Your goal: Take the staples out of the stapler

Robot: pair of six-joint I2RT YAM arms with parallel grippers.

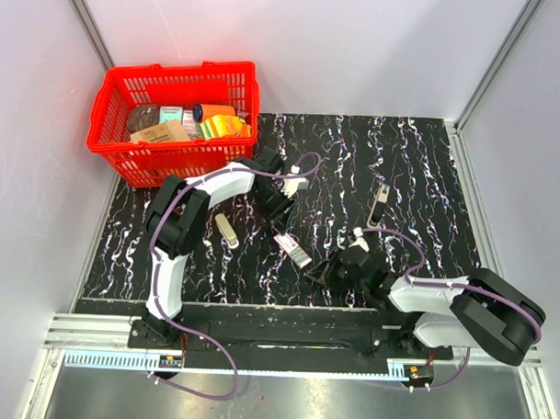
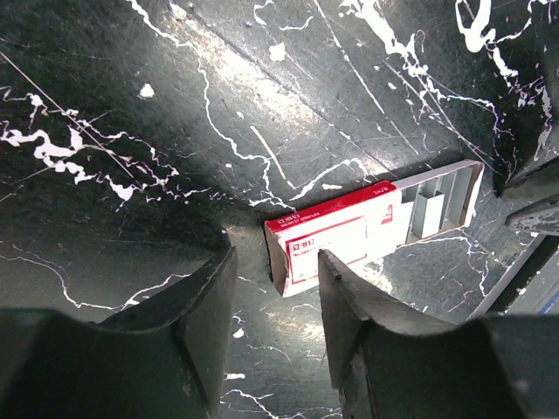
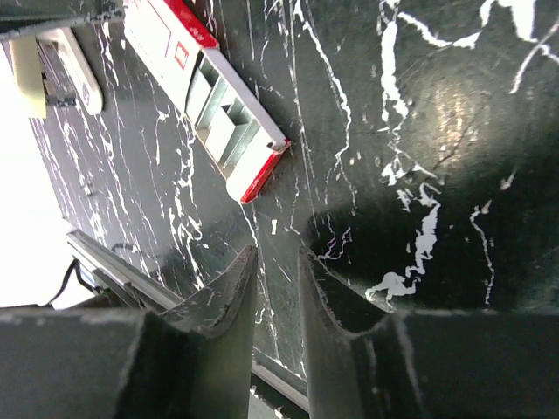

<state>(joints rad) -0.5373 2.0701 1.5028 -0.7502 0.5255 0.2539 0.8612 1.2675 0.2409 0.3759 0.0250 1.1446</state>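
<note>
The slim black-and-silver stapler (image 1: 379, 206) lies on the dark marbled mat right of centre, away from both grippers. A short pale stapler-like device lies left of centre; it also shows at the top left of the right wrist view (image 3: 83, 74). My left gripper (image 1: 282, 210) (image 2: 275, 262) is open and empty, its fingertips just short of the end of a red-and-white packet (image 2: 336, 240). My right gripper (image 1: 320, 270) (image 3: 278, 253) is low over the mat with a narrow gap between its jaws, holding nothing.
The red-and-white packet (image 1: 292, 249) (image 3: 205, 92) lies between the two grippers, its grey inner tray slid partly out. A red basket (image 1: 112, 139) with several packaged goods stands at the back left. A metal rail (image 1: 276, 333) borders the mat's near edge.
</note>
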